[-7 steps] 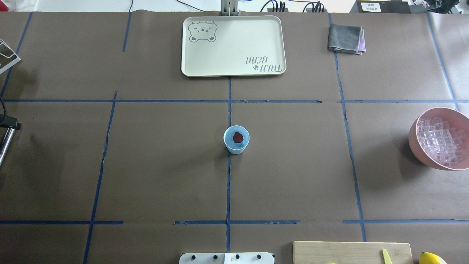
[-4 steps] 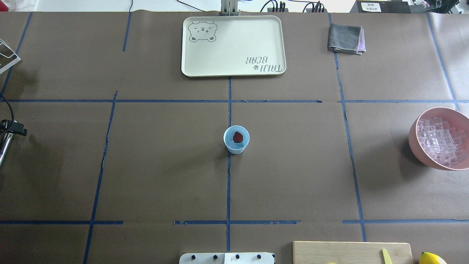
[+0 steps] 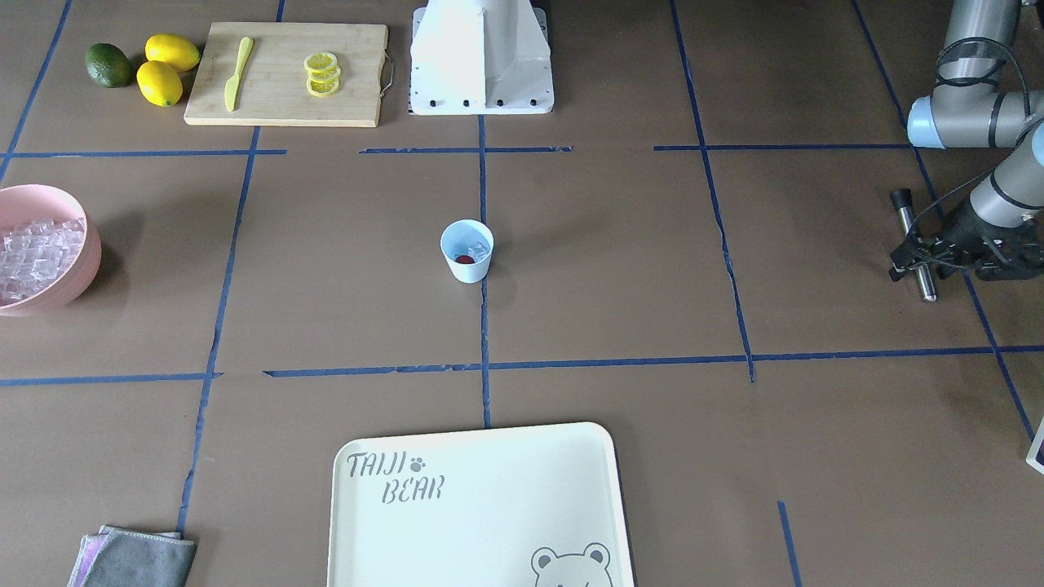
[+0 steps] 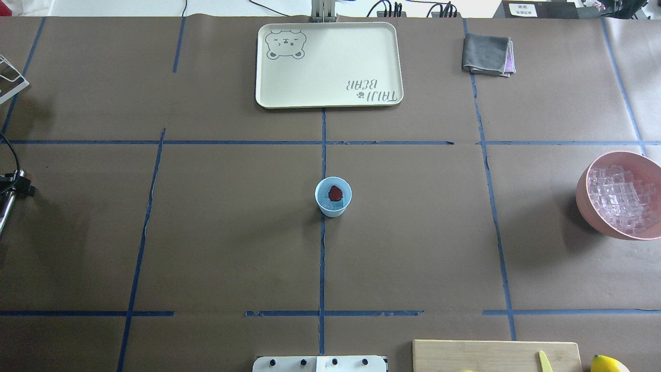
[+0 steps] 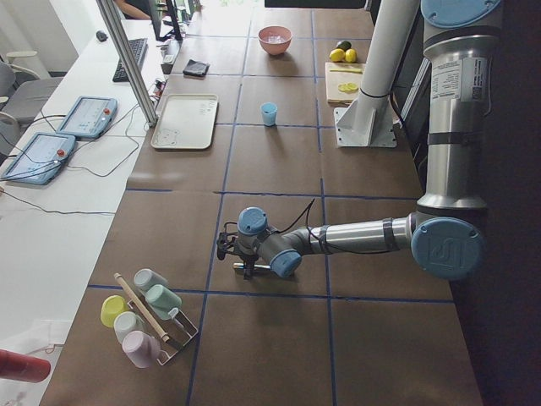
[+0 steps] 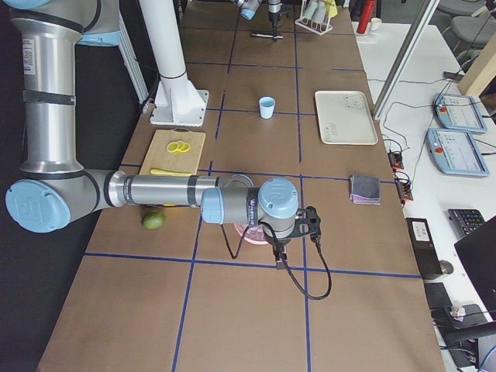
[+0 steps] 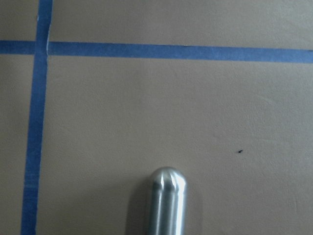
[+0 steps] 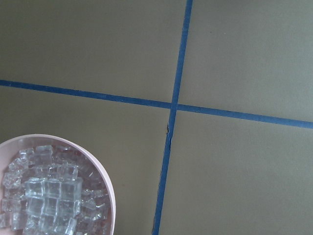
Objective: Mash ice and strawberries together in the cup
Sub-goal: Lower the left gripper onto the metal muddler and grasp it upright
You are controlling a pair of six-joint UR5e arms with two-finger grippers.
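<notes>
Left claw point(image 3: 919, 259) is closing on the metal rod point(image 3: 904, 215) and should next carry it to the cup point(image 3: 467, 253), well apart from it; right claw point(image 6: 279, 249) state I cannot tell.

**Inspector:** Finish of the arms?

**Assistant:** Left arm point(image 5: 452, 127): brushed silver tubes and grey joint housings. The round light blue caps point(image 5: 446, 248) carry a pale logo. Right arm point(image 6: 46, 101): the same build and colours.

**Inspector:** Markings?

**Assistant:** A white printed label point(image 5: 461, 80) on the left arm's thick tube, text too small to read. A matching sticker point(image 6: 29, 56) on the right arm.

**Inspector:** Cabling?

**Assistant:** A thin black cable point(image 5: 303, 211) runs loose by the left wrist. A second black lead point(image 6: 329, 283) loops off the right wrist.

**Inspector:** Ends and mount?

**Assistant:** Left gripper point(image 3: 920, 265) is black. Pedestal point(image 3: 481, 49) is white, with dark screws point(image 3: 465, 103) along its plate edge.
</notes>
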